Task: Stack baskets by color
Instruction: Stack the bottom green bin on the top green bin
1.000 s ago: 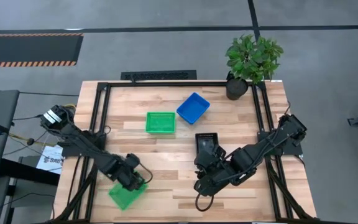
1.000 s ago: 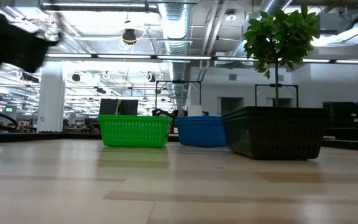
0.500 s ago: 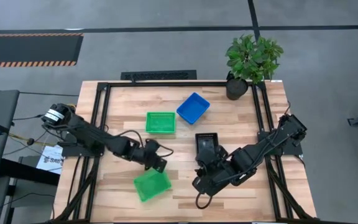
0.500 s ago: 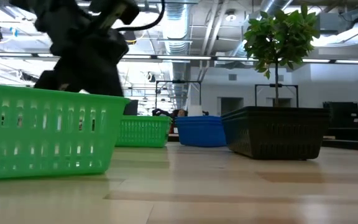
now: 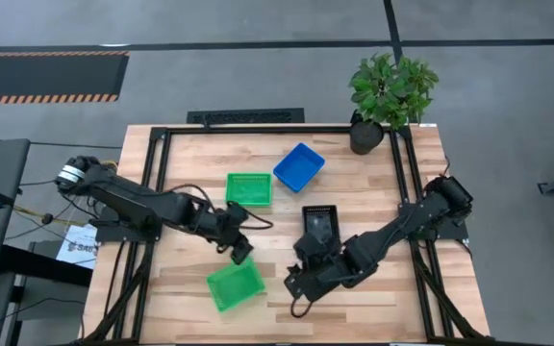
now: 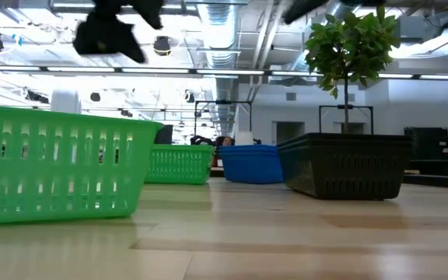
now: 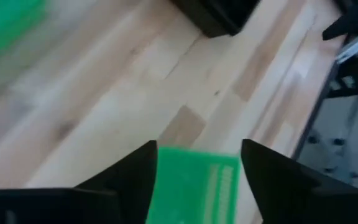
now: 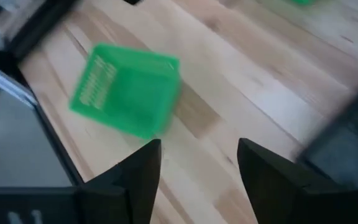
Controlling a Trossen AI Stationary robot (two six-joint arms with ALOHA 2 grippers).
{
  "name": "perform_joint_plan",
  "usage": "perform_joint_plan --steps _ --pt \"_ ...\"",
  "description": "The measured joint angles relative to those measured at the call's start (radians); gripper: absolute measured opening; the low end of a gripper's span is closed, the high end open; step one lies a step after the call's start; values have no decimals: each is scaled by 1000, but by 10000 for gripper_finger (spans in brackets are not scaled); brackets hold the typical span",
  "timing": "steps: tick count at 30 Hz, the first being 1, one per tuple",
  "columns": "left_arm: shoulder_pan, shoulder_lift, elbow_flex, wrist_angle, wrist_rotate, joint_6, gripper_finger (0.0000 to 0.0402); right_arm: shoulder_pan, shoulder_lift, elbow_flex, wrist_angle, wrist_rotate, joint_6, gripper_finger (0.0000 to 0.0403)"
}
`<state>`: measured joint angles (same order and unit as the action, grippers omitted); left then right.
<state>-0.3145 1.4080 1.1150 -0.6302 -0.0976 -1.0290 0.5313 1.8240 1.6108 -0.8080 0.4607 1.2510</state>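
Note:
Baskets rest on their bases on the wooden table. One green basket [image 5: 236, 287] sits near the front edge, and another green basket [image 5: 249, 189] lies farther back. Beside that one is a stack of blue baskets [image 5: 299, 166], and a stack of black baskets [image 5: 318, 224] stands in the middle. My left gripper [image 5: 241, 252] hangs open just beyond the near green basket [image 7: 197, 186], raised above it, with nothing between its fingers. My right gripper [image 5: 294, 285] is open too, in the air between the black stack and the near green basket [image 8: 126, 90].
A potted plant [image 5: 390, 91] stands at the far right corner. A black metal frame [image 5: 258, 130] runs along the table's edges. Bare wood lies on the left half and along the front right.
My left gripper brought the near green basket from the table's front left corner toward the middle and set it down. It then came away from the basket and rose. My right gripper has sunk a little and shifted toward that basket.

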Motion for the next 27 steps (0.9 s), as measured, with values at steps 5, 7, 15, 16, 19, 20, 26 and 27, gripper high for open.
perform_joint_plan --steps 5,7,15,16,19,20,26,27 --pt "-75 -125 77 -227 -105 -56 250 -58 7 -80 196 8 -69 224" --pt "-107 -172 91 -255 -153 -99 253 -87 31 -82 252 -11 -99 218" --pt "-232 -316 93 -292 -306 -260 252 -163 206 13 365 -181 -230 205" --pt "-245 -328 93 -314 -320 -276 252 -165 229 29 366 -185 -238 204" --pt "-274 -350 94 -356 -346 -327 251 -169 289 90 355 -185 -264 201" --pt "-285 -354 92 -382 -348 -345 251 -171 309 106 343 -185 -273 200" --pt "-331 -360 93 -448 -381 -419 251 -180 392 178 303 -241 -313 196" --pt "-335 -360 93 -456 -384 -426 251 -180 400 180 280 -243 -312 196"
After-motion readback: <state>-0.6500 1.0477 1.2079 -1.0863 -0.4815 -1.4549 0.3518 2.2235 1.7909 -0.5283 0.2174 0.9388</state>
